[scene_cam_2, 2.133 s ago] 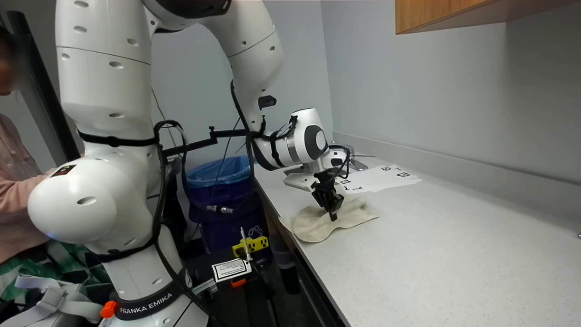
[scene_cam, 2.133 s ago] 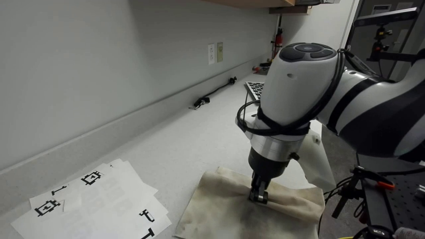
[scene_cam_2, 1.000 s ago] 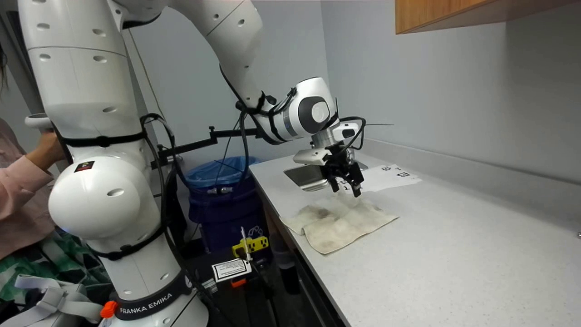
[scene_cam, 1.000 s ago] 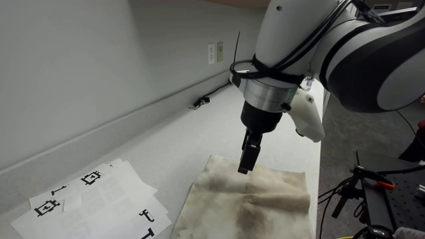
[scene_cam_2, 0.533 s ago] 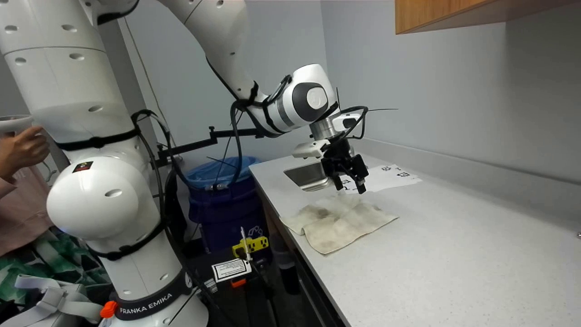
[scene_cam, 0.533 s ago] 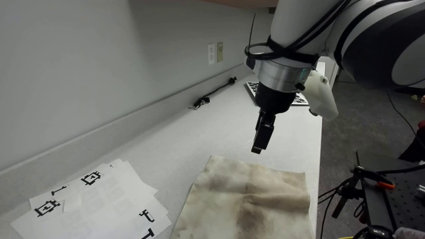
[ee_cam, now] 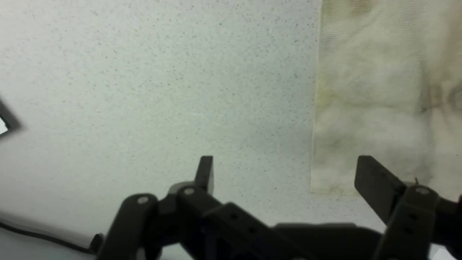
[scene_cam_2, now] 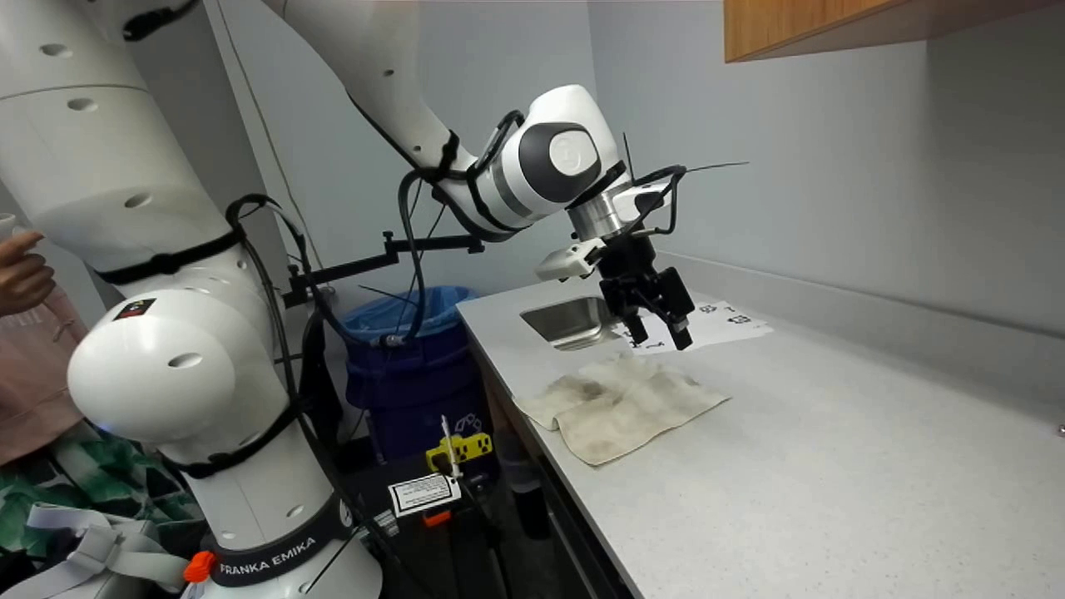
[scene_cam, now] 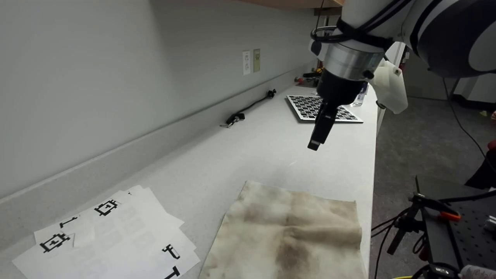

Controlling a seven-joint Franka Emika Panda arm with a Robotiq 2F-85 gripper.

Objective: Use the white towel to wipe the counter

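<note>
The Franka Panda arm [scene_cam_2: 158, 383] is rounded and white, with oval recesses [scene_cam_2: 136, 200] and a charcoal panel [scene_cam_2: 535, 158] framing a white disc [scene_cam_2: 573, 153]. A black base band [scene_cam_2: 266, 557] reads "FRANKA EMIKA" in white letters. Black straps [scene_cam_2: 170, 261] bind black cables [scene_cam_2: 252, 200] to it. A silver collar [scene_cam: 350, 62] tops the black gripper [ee_cam: 285, 166], which shows pale round screws [ee_cam: 142, 199].

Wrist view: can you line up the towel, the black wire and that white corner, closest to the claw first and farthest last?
1. Towel: right side, partly showing between the open jaws of the claw.
2. Black wire: bottom left, its end toward the claw.
3. White corner: far left edge, mostly cut off.
</note>
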